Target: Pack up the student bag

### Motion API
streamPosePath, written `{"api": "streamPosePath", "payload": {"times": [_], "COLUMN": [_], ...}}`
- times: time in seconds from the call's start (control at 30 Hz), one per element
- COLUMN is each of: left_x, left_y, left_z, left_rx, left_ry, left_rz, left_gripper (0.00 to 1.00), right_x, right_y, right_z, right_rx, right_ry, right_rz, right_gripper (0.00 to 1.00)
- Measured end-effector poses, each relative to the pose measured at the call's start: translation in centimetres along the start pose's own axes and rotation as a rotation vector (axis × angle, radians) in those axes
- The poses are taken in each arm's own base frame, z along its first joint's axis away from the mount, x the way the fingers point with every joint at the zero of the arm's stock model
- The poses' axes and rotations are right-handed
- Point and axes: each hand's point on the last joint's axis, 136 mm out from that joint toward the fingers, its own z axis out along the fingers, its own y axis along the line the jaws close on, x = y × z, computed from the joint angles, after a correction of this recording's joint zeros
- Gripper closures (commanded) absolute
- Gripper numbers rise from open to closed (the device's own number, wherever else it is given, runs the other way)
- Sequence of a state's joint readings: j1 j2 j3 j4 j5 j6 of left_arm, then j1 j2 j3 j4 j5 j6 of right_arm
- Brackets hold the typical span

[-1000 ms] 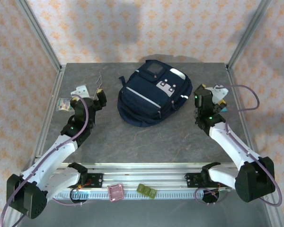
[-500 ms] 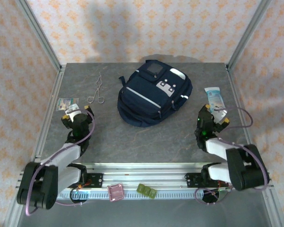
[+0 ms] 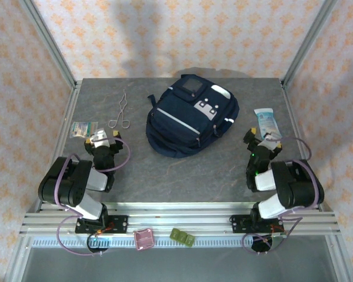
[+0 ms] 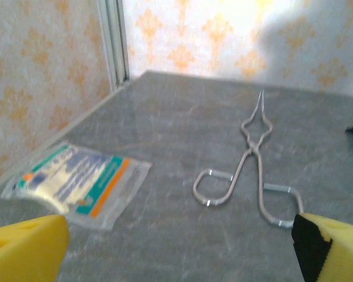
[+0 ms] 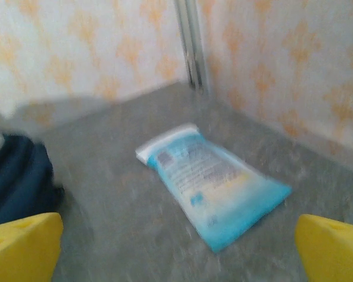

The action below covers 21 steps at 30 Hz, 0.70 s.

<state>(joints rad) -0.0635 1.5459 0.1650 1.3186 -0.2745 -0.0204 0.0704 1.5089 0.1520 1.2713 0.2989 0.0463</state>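
The student bag [image 3: 191, 114], navy with thin grey stripes and a white-grey front patch, lies at the back middle of the table; its dark edge [image 5: 17, 182] shows at the left of the right wrist view. My left gripper [image 3: 103, 140] [image 4: 179, 252] is open, low over the table, its yellow fingertips [image 4: 23, 247] wide apart, short of metal tongs [image 4: 251, 150] [image 3: 120, 111] and a teal-orange packet [image 4: 76, 179] [image 3: 84, 128]. My right gripper [image 3: 260, 134] [image 5: 176, 249] is open too, facing a light-blue pouch [image 5: 215, 188] [image 3: 266, 122]. Nothing sits between either pair of fingers.
Aluminium frame posts [image 3: 59, 64] and patterned walls close the table on three sides. A pink thing [image 3: 144, 238] and a green thing [image 3: 182, 236] rest on the front rail. Both arms are folded close to their bases at the near edge.
Both arms have pulled back from the table's middle and folded down toward their bases. The tongs, packet and pouch lie where they were, uncovered now.
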Motion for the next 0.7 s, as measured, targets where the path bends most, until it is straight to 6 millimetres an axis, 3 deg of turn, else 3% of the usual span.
{"api": "streamPosePath", "payload": {"times": [0.2,0.7], "left_x": [-1.2,-1.5], "left_y": [0.1,0.2], "left_z": [0.3,0.3], "left_rx": [-0.018,-0.025], "left_ry": [-0.037,-0.050], "left_rz": [-0.023,-0.028], "left_gripper": [0.00,0.00], "right_x": [-0.4,-0.4], "right_y": [1.9,2.5], "right_z": [0.8,1.0], "right_rx": [-0.074,-0.101], "right_ry": [0.001,0.013], "right_rz": [-0.018,-0.028], "right_gripper": [0.00,0.00]}}
